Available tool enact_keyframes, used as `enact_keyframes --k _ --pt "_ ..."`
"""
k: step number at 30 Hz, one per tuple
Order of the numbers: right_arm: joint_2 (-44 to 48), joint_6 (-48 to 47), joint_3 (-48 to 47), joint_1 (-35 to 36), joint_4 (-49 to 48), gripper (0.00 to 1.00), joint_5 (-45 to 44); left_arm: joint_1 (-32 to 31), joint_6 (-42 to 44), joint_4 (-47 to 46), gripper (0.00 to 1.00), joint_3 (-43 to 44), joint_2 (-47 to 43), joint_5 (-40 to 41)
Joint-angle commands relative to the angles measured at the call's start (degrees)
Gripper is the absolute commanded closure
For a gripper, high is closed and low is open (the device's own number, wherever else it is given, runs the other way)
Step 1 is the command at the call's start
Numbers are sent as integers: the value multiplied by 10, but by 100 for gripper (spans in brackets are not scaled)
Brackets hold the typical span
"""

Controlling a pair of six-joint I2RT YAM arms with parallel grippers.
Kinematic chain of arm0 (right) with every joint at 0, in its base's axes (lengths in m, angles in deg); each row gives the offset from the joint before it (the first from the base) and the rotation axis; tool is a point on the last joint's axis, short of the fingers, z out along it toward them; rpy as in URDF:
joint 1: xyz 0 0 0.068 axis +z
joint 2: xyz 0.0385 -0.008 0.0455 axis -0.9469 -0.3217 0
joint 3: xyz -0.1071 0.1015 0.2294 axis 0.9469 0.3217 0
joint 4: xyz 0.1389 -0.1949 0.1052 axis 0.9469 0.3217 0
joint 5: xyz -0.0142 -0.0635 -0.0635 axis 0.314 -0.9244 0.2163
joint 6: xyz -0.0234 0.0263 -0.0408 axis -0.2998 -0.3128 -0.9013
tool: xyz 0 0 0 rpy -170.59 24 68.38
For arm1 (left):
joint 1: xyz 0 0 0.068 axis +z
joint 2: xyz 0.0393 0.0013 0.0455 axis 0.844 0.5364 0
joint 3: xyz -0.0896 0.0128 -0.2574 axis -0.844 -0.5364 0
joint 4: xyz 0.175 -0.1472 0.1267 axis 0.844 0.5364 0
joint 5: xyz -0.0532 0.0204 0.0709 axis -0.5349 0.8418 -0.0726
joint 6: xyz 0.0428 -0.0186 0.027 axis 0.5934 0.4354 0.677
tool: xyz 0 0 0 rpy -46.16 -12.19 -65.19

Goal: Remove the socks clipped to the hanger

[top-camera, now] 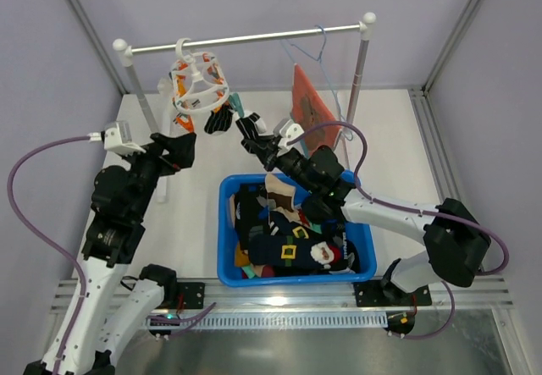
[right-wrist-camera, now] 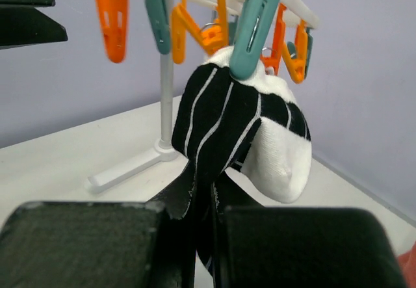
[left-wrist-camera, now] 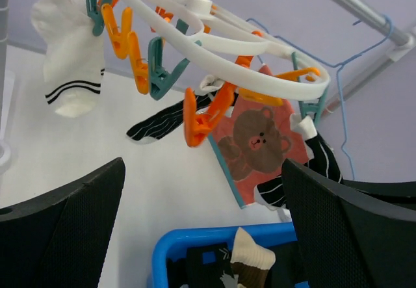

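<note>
A white plastic oval-ring drying hanger (top-camera: 200,83) hangs by its hook at the left end of a silver rail (top-camera: 254,36), close to the left post. Bare white tabletop (top-camera: 196,218) lies beneath it and pale walls close in on three sides. A blue plastic bin (top-camera: 225,223), heaped with socks, sits near the front edge between the two arms.

The left gripper (left-wrist-camera: 203,171) hovers below the ring, released and empty, with open air between its fingers and the orange and teal pegs. The right gripper (right-wrist-camera: 205,216) is clenched on the lower end of a black sock with thin white stripes (right-wrist-camera: 224,119), which a teal peg (right-wrist-camera: 257,21) pins to the ring.

The left wrist view shows a white ankle sock with two black bands (left-wrist-camera: 70,60) clipped at the ring's left. A second black striped sock (left-wrist-camera: 159,122) hangs mid-ring, near an orange cloth with a brown bear print (left-wrist-camera: 260,145) on a pale-blue wire coat hanger (left-wrist-camera: 344,73).

The right wrist view cuts off the ring's far side. The contact between the right fingers and the sock is dark and hard to make out.
</note>
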State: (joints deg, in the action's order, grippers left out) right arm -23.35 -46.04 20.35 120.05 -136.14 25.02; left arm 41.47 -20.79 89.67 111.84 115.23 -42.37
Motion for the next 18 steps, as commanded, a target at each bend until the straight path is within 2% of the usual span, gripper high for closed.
enact_keyframes --k 1,7,18 --pt "24 -39 1 24 -20 96 -41 1 -16 19 0 -4 -34 -15" --pt "-12 -72 -25 85 -13 96 -72 1 -37 11 0 -6 -47 -64" --pt "-99 -105 -86 151 -15 96 -99 -1 -27 -5 0 -4 -28 -82"
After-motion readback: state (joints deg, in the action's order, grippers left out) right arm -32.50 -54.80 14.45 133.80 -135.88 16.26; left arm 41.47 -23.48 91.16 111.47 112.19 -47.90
